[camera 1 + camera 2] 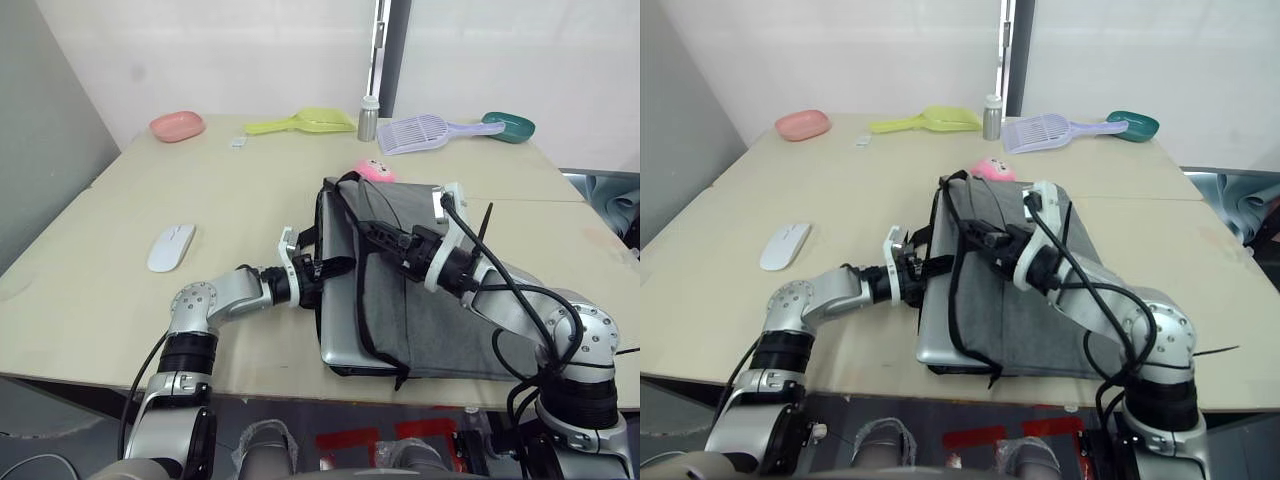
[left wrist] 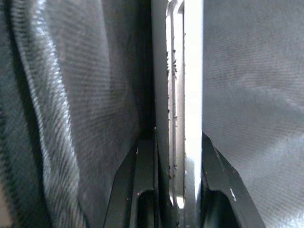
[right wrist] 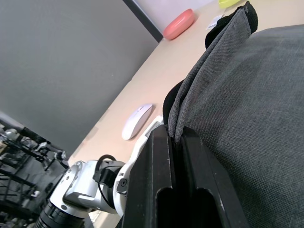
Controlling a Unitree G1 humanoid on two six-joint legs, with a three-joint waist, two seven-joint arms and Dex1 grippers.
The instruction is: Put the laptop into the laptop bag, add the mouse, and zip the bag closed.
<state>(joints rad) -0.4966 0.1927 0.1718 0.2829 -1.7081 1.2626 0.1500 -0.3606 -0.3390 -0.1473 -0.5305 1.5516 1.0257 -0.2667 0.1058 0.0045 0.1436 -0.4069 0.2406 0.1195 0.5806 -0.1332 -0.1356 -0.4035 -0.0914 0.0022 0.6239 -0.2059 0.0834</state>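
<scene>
We take this for a robot test room or lab, not a home. A plain beige tabletop (image 1: 120,300) stands against bare white walls (image 1: 200,50), with unrelated props lined along its 12 o'clock edge: a pink dish (image 1: 177,126), a yellow scoop (image 1: 303,122), a small bottle (image 1: 369,118), a lilac slotted scoop (image 1: 420,132) and a teal dish (image 1: 510,127).

We reach our left arm low and forward, elbow bent, its black two-fingered left tool (image 1: 322,272) clamped on the thin silver-grey metal laptop's (image 2: 176,95) edge. Our right arm bends inward, its right tool (image 1: 368,228) pinched shut on the grey fabric laptop bag's (image 3: 247,95) upper flap.
</scene>
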